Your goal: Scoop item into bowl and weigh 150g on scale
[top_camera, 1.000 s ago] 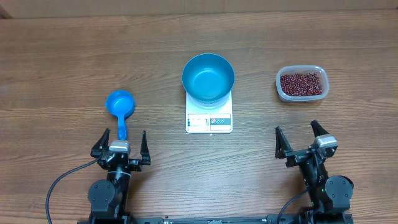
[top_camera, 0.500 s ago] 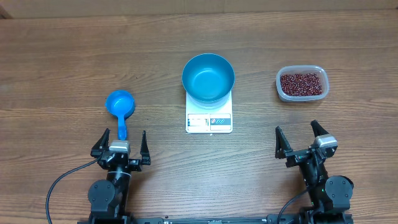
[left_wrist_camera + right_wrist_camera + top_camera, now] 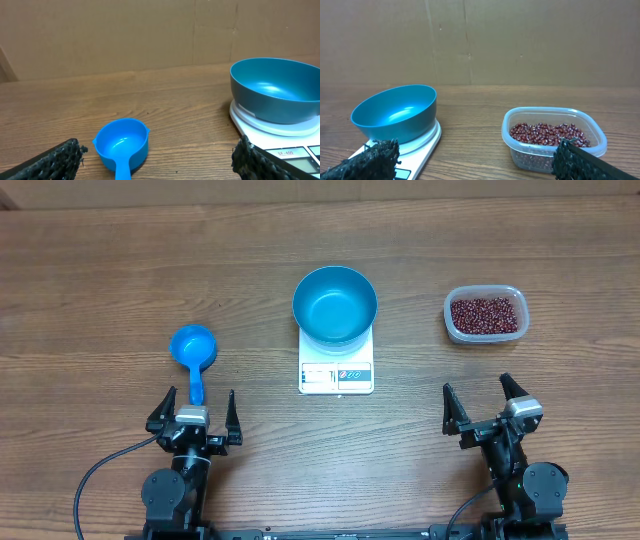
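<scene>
An empty bright blue bowl stands on the white scale at mid table. Dark red-brown beans fill a clear plastic tub at the right. A small blue scoop lies at the left, handle toward me. My left gripper is open just short of the scoop's handle, holding nothing. My right gripper is open near the front edge, short of the tub, with nothing between its fingers.
A brown cardboard wall closes the far side of the wooden table. Bare wood lies between the scoop, the scale and the tub.
</scene>
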You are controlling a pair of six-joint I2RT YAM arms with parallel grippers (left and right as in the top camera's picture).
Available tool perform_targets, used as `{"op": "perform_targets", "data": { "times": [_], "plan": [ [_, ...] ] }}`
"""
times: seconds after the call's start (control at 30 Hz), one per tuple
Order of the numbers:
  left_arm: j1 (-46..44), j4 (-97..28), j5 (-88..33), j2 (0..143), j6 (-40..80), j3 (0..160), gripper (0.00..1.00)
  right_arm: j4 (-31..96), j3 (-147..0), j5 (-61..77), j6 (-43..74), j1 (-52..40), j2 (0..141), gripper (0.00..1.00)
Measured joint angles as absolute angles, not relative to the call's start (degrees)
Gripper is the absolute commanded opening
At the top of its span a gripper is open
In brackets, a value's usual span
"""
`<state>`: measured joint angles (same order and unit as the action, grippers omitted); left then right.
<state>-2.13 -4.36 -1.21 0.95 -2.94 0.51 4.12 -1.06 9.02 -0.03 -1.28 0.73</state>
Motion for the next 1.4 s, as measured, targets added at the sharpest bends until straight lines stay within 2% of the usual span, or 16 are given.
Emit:
{"op": "perform_targets", "data": {
  "times": [0.57,0.87,1.17,1.4],
  "plan": [
    [-2.1,-3.1,-1.1,0.9,-2.9,0.5,1.00,4.1,-1.1,9.4,0.0,-1.3,0.7,1.00],
    [-2.1,-2.4,5.8,0.9,-3.6,0.5,0.99,10.1,-2.0,9.8,0.8,-1.3,0.7,1.00],
    [-2.1,-1.8,5.8,0.9,-3.6,0.8,1.00,18.9,-11.2,10.6,1.3,-1.3,1.4,1.00],
    [-2.1,-5.4,4.3,7.1,-3.6,11.3,1.00,22.7,-23.5,11.8,1.5,-1.3,15.1,1.00]
  ]
}}
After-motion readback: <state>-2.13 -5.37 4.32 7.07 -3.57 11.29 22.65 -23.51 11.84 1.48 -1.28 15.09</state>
